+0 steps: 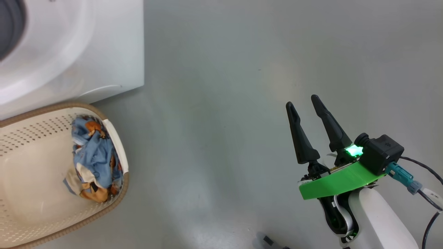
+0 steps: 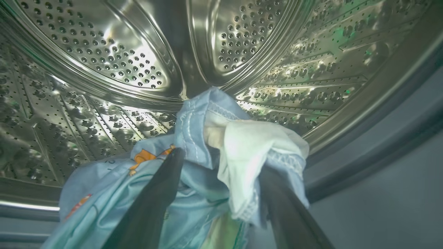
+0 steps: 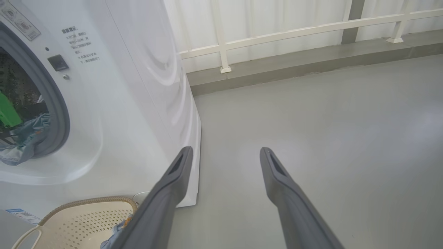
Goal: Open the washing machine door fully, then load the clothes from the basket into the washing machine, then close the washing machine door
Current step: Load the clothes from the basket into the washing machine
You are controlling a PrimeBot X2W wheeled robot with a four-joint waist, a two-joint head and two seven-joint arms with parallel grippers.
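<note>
Left gripper [image 2: 221, 166] releases your first clothes bundle [image 2: 193, 173] deep inside the drum [image 2: 104, 69]; right gripper [image 1: 308, 103] hangs spread, empty, over floor.

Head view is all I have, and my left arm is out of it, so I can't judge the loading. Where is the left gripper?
Observer: The left gripper is inside the steel drum of the washing machine.
Operator: Is it carrying anything?
Observer: No, its fingers have opened to release a light blue bundle of clothes.
Operator: I see another bundle in the basket. Is the opening clear for it?
Observer: In the right wrist view, blue fabric hangs over the grey gasket at the opening.
</note>
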